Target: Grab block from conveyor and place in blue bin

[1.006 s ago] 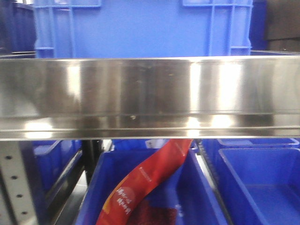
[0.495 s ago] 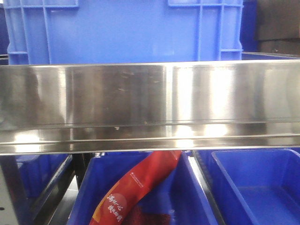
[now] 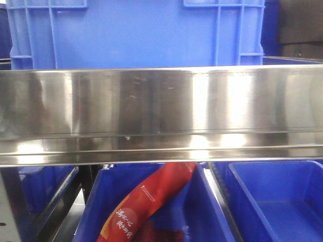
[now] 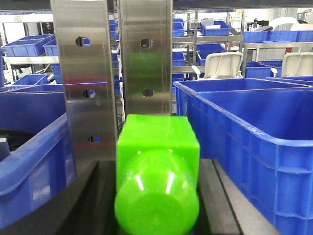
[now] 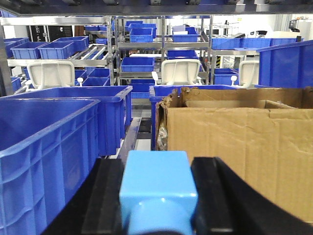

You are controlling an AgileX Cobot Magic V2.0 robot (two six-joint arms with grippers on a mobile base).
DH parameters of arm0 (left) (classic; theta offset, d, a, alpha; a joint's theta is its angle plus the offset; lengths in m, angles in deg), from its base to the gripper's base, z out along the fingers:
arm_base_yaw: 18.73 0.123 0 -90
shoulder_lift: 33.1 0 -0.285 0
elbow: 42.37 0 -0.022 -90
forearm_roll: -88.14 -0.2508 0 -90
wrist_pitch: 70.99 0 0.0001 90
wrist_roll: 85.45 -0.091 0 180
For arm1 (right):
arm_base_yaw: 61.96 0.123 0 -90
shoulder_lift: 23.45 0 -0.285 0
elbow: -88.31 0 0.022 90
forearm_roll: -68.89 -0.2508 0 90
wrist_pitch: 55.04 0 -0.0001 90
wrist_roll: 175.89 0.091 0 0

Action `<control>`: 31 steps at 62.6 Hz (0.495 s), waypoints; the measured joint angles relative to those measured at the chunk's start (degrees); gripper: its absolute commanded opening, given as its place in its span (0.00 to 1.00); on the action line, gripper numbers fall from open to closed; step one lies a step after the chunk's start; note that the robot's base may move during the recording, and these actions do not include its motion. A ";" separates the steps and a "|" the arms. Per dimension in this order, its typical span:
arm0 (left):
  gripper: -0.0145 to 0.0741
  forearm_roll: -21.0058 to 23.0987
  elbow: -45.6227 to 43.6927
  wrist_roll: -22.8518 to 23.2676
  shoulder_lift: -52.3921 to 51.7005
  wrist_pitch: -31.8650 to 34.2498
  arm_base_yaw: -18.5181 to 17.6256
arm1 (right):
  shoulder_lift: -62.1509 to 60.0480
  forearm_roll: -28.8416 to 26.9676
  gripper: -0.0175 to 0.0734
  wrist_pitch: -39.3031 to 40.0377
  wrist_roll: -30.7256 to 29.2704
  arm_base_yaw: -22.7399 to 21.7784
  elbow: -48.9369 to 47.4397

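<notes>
Both arms have something in hand here. Left gripper [image 4: 157,218] looks clamped on a green block [image 4: 157,147], with steel uprights [image 4: 85,73] behind it and a big blue bin [image 4: 254,147] just off to its right. Right gripper [image 5: 159,215] pinches a light blue block [image 5: 156,178] between its black fingers [image 5: 110,196], the same blue bin [image 5: 49,147] on its left, cardboard box [image 5: 234,142] on its right. Front camera mostly gets a shiny steel rail [image 3: 161,111], with a red packet [image 3: 151,199] lying in a blue tub [image 3: 199,217] below it
</notes>
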 measured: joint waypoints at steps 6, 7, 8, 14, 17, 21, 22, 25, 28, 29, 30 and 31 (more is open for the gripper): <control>0.04 0.00 0.00 0.00 0.00 0.00 0.00 | 0.00 0.00 0.01 0.00 0.00 0.00 0.00; 0.04 0.00 0.00 0.00 0.00 0.00 0.00 | 0.00 0.00 0.01 0.00 0.00 0.00 0.00; 0.04 0.00 0.00 0.00 0.00 0.00 0.00 | 0.00 0.00 0.01 0.00 0.00 0.00 0.00; 0.04 0.00 0.00 0.00 0.00 0.00 0.00 | 0.00 0.00 0.01 0.00 0.00 0.00 0.00; 0.04 0.00 0.00 0.00 0.00 0.00 0.00 | 0.00 0.00 0.01 0.00 0.00 0.00 0.00; 0.04 0.00 0.00 0.00 0.00 0.00 0.00 | 0.00 0.00 0.01 0.00 0.00 0.00 0.00; 0.04 0.00 0.00 0.00 0.00 0.00 0.00 | 0.00 0.00 0.01 0.00 0.00 0.00 0.00; 0.04 0.00 0.00 0.00 0.00 0.00 0.00 | 0.00 0.00 0.01 0.00 0.00 0.00 0.00; 0.04 0.00 0.00 0.00 0.00 0.00 0.00 | 0.00 0.00 0.01 0.00 0.00 0.00 0.00; 0.04 0.00 0.00 0.00 0.00 0.00 0.00 | 0.00 0.00 0.01 0.00 0.00 0.00 0.00; 0.04 0.00 0.00 0.00 0.00 0.00 0.00 | 0.00 0.00 0.01 0.00 0.00 0.00 0.00; 0.04 0.00 0.00 0.00 0.00 0.00 0.00 | 0.00 0.00 0.01 0.00 0.00 0.00 0.00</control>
